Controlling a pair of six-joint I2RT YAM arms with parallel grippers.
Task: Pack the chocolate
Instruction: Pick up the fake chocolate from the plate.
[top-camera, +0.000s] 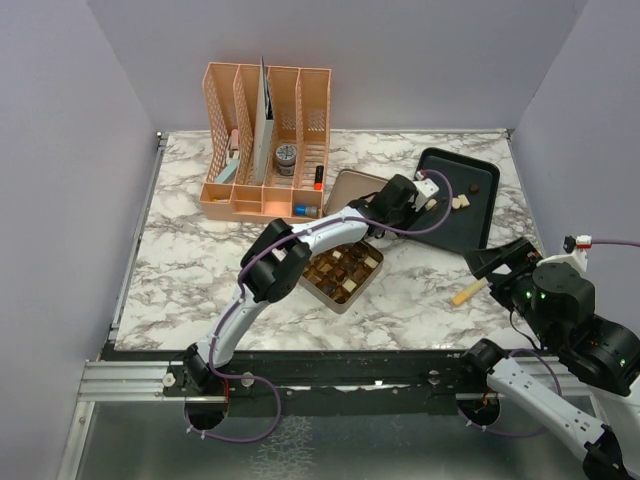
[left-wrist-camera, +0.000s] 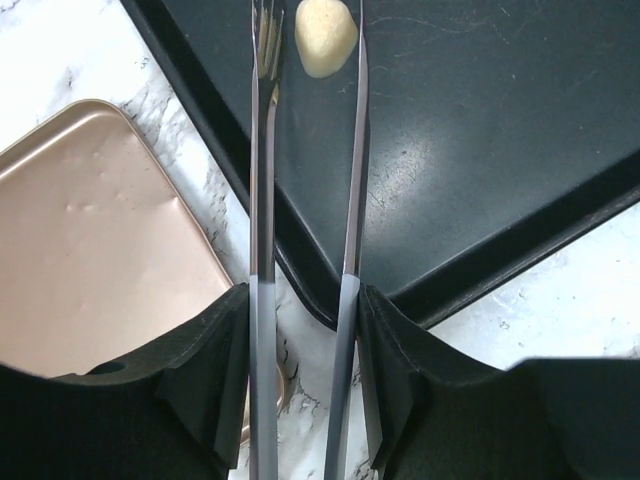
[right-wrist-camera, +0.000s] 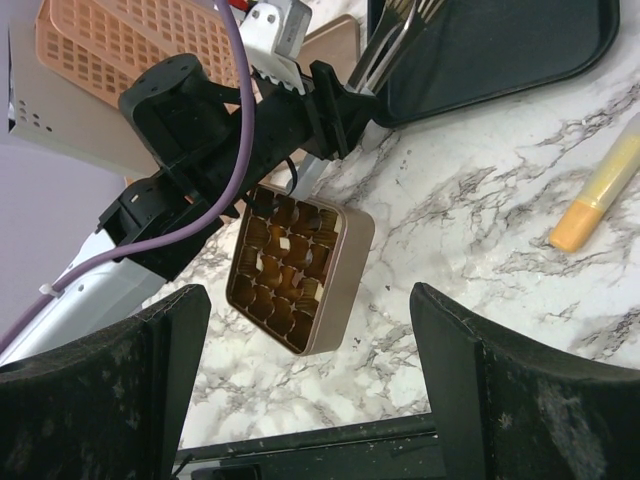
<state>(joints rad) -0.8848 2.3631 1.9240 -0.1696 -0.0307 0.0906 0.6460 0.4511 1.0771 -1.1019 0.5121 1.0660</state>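
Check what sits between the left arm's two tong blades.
One cream-white chocolate piece, on the black tray near the tips of the tongs; behind it, bare tray and marble table. Left wrist view shows it.

Chocolate (top-camera: 343, 268) mostly sits in the gold tin (top-camera: 352, 303), few on tray (top-camera: 455, 228)

Tips out of frame: the top edge of the left wrist view cuts off the ends of the metal tongs (left-wrist-camera: 352, 200) and clips the cream-white chocolate piece (left-wrist-camera: 326, 38) between them, so we cannot tell whether they pinch it. From above, the left arm (top-camera: 318, 236) hides a corner of the gold tin (top-camera: 362, 290) and part of its lid (top-camera: 352, 185). We cannot name the tiny items in the peach organizer (top-camera: 225, 120). The right arm (top-camera: 575, 320) runs off the lower right edge.
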